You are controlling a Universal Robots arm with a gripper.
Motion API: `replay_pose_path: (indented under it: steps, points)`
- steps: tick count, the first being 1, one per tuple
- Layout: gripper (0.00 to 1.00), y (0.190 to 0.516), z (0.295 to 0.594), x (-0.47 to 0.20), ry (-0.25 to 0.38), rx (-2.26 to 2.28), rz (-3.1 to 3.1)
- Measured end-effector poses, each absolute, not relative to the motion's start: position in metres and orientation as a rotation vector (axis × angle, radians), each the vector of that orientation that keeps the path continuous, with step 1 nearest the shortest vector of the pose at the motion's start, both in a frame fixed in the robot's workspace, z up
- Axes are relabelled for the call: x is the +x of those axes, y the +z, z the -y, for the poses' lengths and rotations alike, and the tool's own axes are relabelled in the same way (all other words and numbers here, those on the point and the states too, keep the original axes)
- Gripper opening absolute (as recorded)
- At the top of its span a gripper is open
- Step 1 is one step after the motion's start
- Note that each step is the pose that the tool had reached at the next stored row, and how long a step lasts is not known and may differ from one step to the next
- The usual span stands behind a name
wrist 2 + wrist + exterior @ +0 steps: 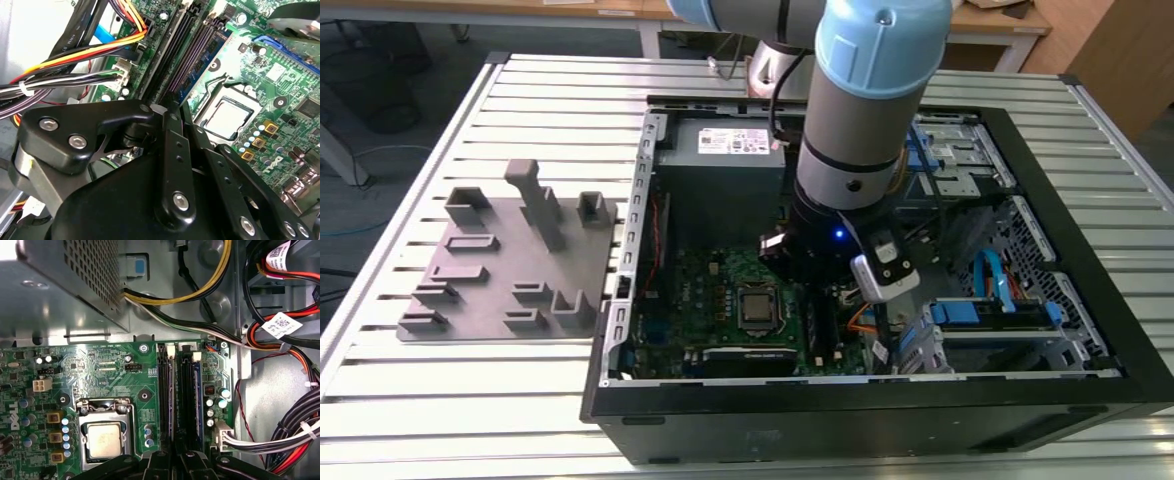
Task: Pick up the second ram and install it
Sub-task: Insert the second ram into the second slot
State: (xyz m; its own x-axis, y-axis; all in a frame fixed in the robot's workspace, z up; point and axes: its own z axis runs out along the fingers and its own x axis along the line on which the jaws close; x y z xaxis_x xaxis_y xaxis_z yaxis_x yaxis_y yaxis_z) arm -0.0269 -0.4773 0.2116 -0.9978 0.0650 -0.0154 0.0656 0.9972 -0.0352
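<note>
Pinching the second ram point(186, 400) between jaws drawn close together, with the gripper point(175, 464) low inside the open computer case point(1067, 398), over the memory slots of the motherboard point(100, 370). Running straight out from between the jaws in the first wrist view, in line with the slots and level with the board's far edge at its end. Cannot tell whether seated in its slot or just above it.

Flanked closely on one side by a parallel dark slot point(164, 400) and on the other by a blue slot edge point(197, 390), each just beside it. Lying near the CPU socket point(104, 439) with its metal lid, on the far side of the dark slot. Crowded on the opposite side by bundled cables point(290, 440) in black, red, orange and white, plugged in at a white connector point(222, 432) near the jaws. Bordered past the stick's far end by the power supply point(50, 290) with its perforated wall, and by yellow and white leads crossing between.

Seen from the exterior view under the arm point(854, 130), which covers only part of the slots. Set well apart on the slatted bench point(454, 400), toward the exterior view's left: a grey fixture plate point(480, 270) with upright posts.

Showing edge-on as a thin, long, dark strip, about twice the socket's length, with no chips or label to be made out.
</note>
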Motion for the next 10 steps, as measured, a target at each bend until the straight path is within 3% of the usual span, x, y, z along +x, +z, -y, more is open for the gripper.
replay_pose_path:
  steps: [10]
  points:
    - [0.14,0.2113,0.4774,-0.0249,-0.060,0.095,-3.126]
